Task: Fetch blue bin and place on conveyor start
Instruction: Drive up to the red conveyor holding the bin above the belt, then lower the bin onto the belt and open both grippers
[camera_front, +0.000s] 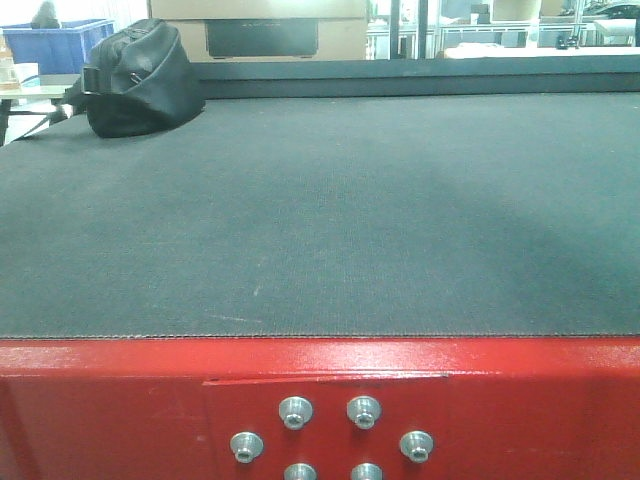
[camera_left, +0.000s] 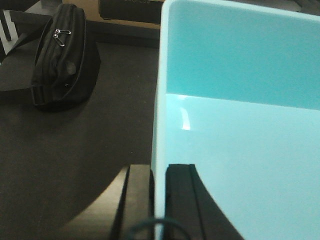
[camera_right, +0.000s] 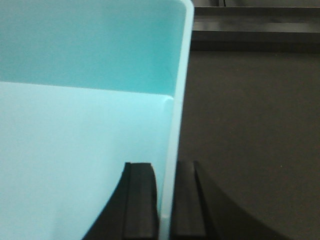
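Observation:
The blue bin (camera_left: 240, 125) is a light turquoise tub and is empty inside. My left gripper (camera_left: 160, 172) is shut on its left wall, one finger inside and one outside. My right gripper (camera_right: 166, 170) is shut on the bin's right wall (camera_right: 177, 110) the same way. Under the bin in both wrist views lies the black belt of the conveyor start (camera_front: 320, 210), which ends in a red frame (camera_front: 100, 400) with silver bolts. The bin and both grippers are out of the front view. I cannot tell whether the bin rests on the belt or hangs above it.
A black zip bag (camera_front: 140, 80) lies on the belt at the far left, left of the bin in the left wrist view (camera_left: 60, 60). A dark blue crate (camera_front: 70, 45) and cardboard boxes (camera_front: 260, 25) stand beyond the belt's far edge.

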